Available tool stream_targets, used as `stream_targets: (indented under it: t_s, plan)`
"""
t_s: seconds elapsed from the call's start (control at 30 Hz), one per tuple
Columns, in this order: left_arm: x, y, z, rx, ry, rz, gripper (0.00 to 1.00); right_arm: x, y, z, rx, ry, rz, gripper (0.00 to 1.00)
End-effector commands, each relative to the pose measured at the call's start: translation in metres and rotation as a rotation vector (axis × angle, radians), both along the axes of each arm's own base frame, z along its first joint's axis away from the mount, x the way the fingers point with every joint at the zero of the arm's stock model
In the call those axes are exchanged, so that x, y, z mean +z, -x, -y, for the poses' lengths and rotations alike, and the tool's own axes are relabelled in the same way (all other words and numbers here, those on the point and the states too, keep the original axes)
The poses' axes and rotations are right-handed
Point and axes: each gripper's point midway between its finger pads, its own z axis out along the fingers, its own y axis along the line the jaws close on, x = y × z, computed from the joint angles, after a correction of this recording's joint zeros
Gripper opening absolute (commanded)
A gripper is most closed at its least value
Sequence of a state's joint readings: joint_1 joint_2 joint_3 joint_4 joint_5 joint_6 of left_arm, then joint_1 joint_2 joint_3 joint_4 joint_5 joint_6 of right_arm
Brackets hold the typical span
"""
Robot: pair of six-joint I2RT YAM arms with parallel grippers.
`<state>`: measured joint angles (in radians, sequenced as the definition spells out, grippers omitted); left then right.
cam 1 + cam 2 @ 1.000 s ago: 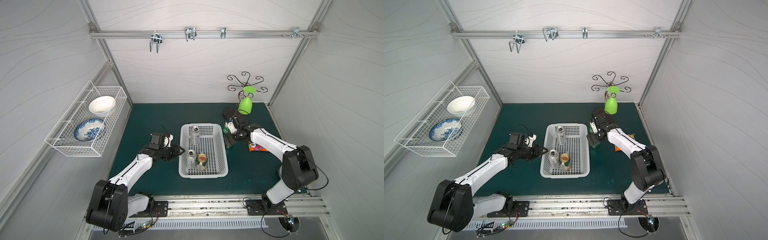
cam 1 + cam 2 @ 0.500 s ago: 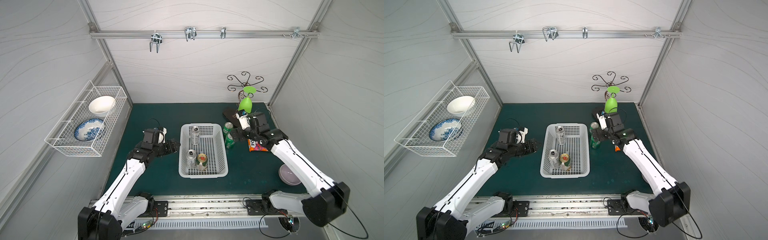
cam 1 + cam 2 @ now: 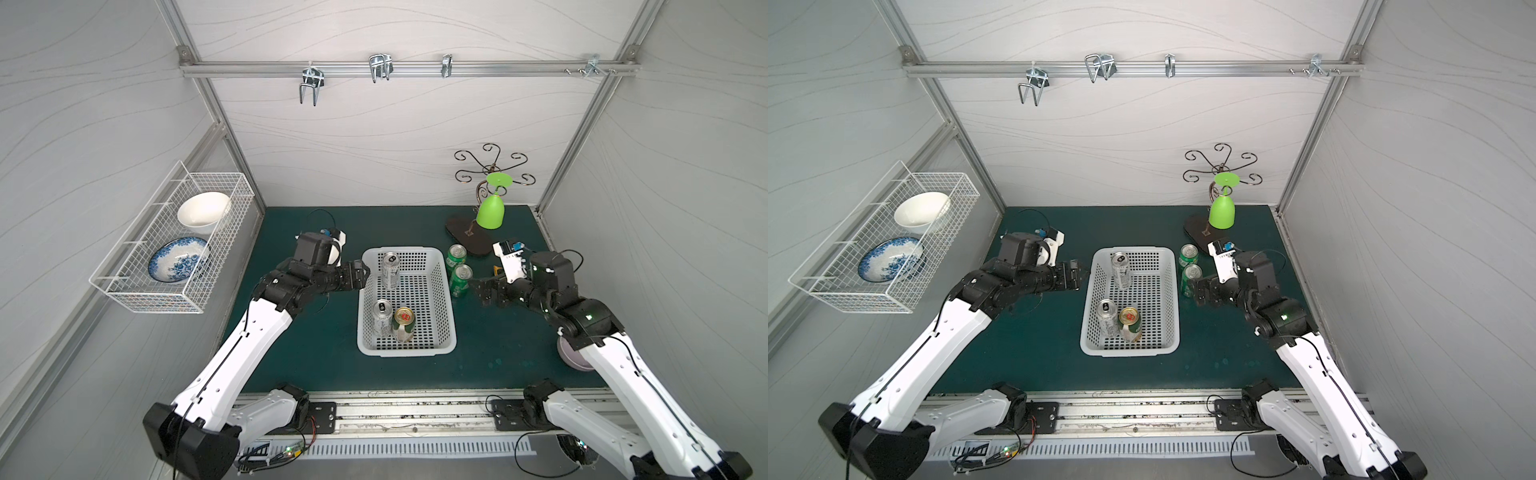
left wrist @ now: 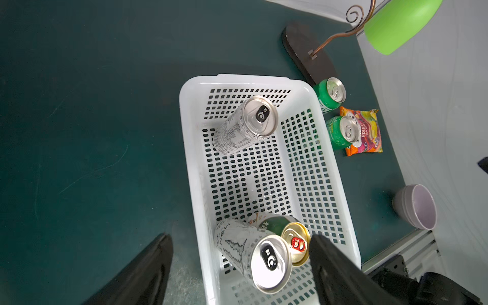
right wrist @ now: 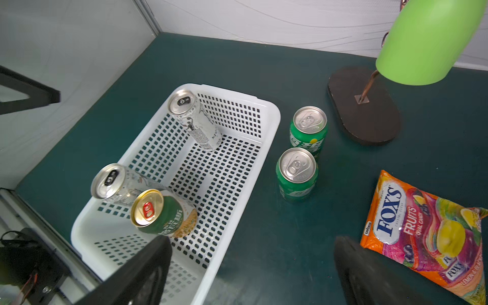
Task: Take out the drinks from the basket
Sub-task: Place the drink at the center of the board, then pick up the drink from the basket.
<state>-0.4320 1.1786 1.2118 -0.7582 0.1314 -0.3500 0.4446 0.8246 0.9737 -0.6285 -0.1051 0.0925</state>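
Left wrist view: my left pincer, wide and empty, is poised at the basket; next I grip a silver can.

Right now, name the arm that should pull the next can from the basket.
Left, probably: the left gripper hangs open at the basket rim beside the far silver can; the right gripper, open, sits outside by the green cans.

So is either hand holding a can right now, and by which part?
Nothing is held: the left hand and the right hand both stand open and empty.
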Motion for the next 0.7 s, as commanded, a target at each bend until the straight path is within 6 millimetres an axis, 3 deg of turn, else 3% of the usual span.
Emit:
stream_targets:
  t_s: [0.0,0.4,0.67]
  plan:
    - [0.001,-0.013,0.007,-0.031,-0.135,0.007,0.86,-0.003,0.012,-0.003,0.023,-0.043,-0.044,0.99]
    - [-0.033,-0.066,0.067,-0.178,-0.338,-0.085,0.86,-0.01,0.023,0.004,0.012,-0.033,-0.05,0.99]
    - [-0.06,-0.096,0.075,-0.177,-0.462,-0.123,0.86,-0.006,0.029,0.008,0.007,-0.033,-0.036,0.99]
